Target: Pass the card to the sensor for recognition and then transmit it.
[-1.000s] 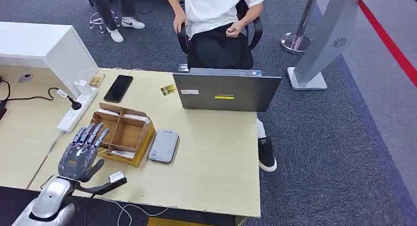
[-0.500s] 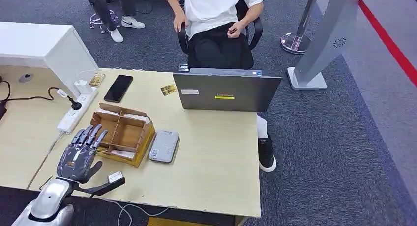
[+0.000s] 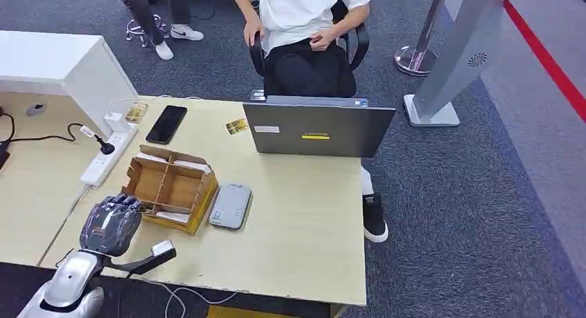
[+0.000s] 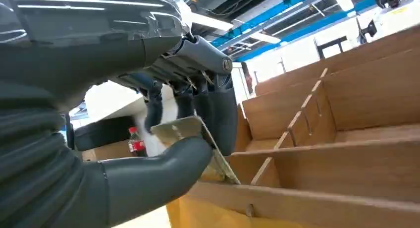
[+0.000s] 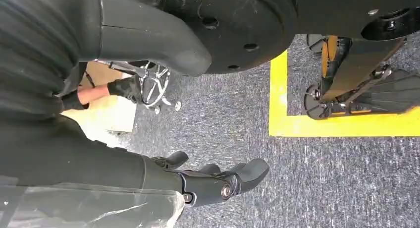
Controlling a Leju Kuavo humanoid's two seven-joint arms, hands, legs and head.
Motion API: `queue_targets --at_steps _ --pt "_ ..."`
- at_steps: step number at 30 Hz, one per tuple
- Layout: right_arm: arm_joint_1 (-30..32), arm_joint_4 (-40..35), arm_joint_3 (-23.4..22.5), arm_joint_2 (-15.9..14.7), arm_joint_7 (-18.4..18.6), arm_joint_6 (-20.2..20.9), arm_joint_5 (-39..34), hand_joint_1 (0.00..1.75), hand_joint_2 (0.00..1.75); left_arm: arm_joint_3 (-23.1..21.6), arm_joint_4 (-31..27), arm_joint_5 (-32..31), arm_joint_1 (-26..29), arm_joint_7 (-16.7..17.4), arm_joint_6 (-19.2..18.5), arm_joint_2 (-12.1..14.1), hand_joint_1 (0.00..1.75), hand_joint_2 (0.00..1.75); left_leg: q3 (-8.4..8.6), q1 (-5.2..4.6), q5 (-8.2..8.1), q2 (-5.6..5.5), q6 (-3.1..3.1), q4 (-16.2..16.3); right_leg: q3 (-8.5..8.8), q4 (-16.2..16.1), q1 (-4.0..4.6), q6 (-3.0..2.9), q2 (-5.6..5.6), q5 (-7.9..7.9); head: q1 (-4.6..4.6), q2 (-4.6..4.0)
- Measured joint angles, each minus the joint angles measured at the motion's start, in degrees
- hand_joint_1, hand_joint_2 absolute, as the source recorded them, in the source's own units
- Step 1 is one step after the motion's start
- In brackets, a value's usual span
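My pale wooden table (image 3: pixel 304 242) carries a divided cardboard box (image 3: pixel 171 188), a grey sensor (image 3: pixel 231 205) right of it, a laptop (image 3: pixel 318 128) farther off, a phone (image 3: pixel 166 124) and a power strip (image 3: pixel 104 159) at far left

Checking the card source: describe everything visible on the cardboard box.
The cardboard box is an open-topped brown tray split by thin slotted dividers into several compartments. It sits flat on the wooden table, beside a grey device. White cards lie in some compartments. The left robot hand curls over its near corner, pinching a card at the wall.
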Motion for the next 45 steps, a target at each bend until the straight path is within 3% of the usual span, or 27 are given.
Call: queue_targets --at_steps 8,16,29,45 --pt "0.0 0.0 -0.1 0.0 -0.5 0.0 0.2 0.00 1.75 1.6 0.0 -0.5 -2.1 1.9 2.4 -1.3 1.75 1.75 0.00 0.00 0.00 -0.01 0.00 0.0 0.00 0.0 0.00 0.00 0.00 0.00 0.00 0.00" --pt "-0.2 0.0 -0.2 0.0 -1.1 0.0 1.1 0.00 1.75 2.8 1.8 0.3 -8.5 2.6 4.8 -2.4 1.75 1.75 0.00 0.00 0.06 -0.09 -0.03 0.0 0.01 0.0 0.00 0.00 -0.05 0.02 0.00 0.00" --pt "-0.4 0.0 -0.2 0.0 -0.4 0.0 2.5 0.00 1.75 2.9 4.0 1.1 -18.8 2.5 2.6 -3.2 1.75 1.75 0.00 0.00 0.07 -0.05 -0.03 0.0 -0.02 0.0 0.00 -0.01 -0.01 0.04 0.00 0.00" --pt "-0.5 0.0 -0.2 0.0 -0.2 0.8 3.2 0.00 1.75 2.4 5.4 1.5 -23.1 2.5 1.3 -4.3 1.75 1.75 0.00 0.00 0.07 -0.03 -0.03 0.0 -0.03 0.0 0.00 -0.01 0.02 0.04 0.00 0.00"
